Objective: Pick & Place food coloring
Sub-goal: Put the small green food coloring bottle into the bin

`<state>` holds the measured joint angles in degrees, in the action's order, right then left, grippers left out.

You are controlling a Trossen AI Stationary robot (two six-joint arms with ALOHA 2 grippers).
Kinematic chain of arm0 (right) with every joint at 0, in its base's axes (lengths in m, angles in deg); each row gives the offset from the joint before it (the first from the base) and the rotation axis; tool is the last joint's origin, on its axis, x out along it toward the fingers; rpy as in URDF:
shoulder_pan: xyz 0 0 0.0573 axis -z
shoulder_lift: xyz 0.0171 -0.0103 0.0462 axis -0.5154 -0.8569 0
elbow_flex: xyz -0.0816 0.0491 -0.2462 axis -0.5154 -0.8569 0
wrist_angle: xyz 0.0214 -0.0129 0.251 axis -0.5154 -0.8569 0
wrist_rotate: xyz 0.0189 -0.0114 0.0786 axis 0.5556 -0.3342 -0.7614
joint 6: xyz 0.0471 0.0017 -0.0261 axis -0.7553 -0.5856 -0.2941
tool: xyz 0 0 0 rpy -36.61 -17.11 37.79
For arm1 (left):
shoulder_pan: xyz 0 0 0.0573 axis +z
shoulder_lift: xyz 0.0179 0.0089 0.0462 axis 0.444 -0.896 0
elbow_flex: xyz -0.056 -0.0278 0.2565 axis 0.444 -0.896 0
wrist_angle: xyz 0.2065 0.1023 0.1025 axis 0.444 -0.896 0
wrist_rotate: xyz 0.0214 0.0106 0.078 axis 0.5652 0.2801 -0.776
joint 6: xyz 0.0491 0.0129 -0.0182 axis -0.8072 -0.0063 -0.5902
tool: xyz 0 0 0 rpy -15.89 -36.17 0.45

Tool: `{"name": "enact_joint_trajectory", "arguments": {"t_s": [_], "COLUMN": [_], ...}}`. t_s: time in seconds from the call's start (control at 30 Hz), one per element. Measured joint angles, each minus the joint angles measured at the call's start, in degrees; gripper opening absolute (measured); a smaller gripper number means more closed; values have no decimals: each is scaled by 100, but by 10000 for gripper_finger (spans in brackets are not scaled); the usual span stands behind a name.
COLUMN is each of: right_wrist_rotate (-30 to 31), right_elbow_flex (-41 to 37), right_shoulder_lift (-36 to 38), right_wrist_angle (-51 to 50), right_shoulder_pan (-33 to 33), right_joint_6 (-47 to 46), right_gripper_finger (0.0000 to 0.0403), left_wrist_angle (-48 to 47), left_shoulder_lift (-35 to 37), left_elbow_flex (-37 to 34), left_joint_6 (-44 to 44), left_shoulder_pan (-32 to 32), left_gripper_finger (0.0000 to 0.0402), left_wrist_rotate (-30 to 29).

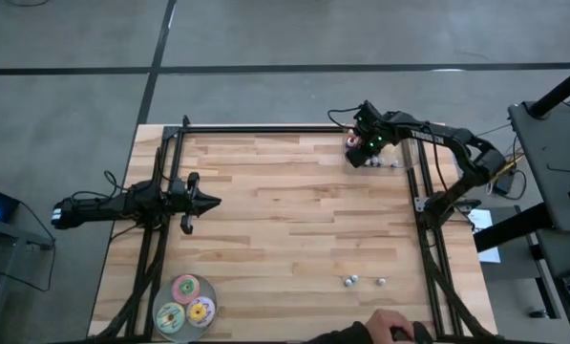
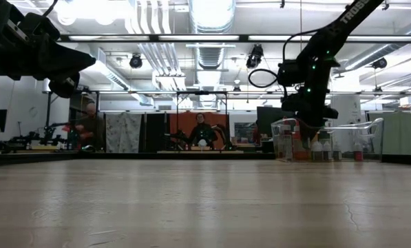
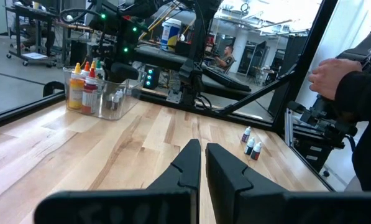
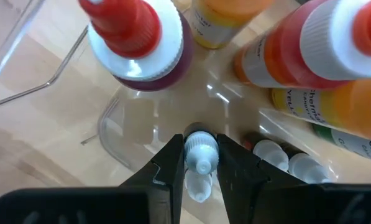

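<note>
Right hand (image 4: 201, 163) pinches a tiny white-capped bottle (image 4: 201, 155) inside the clear bin (image 4: 120, 134); left hand (image 3: 202, 167) hovers over the desk (image 1: 294, 220), nearly closed, empty.

Clear bin (image 1: 396, 153) at table's (image 1: 294, 229) far right corner, holding bottles (image 4: 135, 37); right gripper (image 4: 201, 163) inside it, around one small bottle (image 4: 201, 155); apparently three small bottles (image 1: 361, 281) at near right; discs (image 1: 184, 304) near left; left gripper (image 1: 211, 202) left of centre.

Tiny pale-capped food coloring bottle (image 4: 201, 155) upright inside clear bin (image 4: 120, 134); three (image 1: 363, 281) loose on table (image 1: 285, 229)
</note>
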<state>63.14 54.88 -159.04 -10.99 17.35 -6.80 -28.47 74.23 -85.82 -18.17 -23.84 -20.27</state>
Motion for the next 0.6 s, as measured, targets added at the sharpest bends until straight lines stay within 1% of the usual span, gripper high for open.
{"name": "enact_joint_trajectory", "arguments": {"t_s": [0.6], "right_wrist_rotate": [-8], "right_elbow_flex": [0], "right_shoulder_lift": [-79], "right_wrist_angle": [89], "right_shoulder_pan": [40], "right_joint_6": [2], "right_gripper_finger": [70], "left_wrist_angle": [0], "left_shoulder_lift": [0], "left_elbow_flex": [2], "left_joint_6": [-2], "left_shoulder_pan": [0], "left_gripper_finger": [0], "left_wrist_rotate": [0]}}
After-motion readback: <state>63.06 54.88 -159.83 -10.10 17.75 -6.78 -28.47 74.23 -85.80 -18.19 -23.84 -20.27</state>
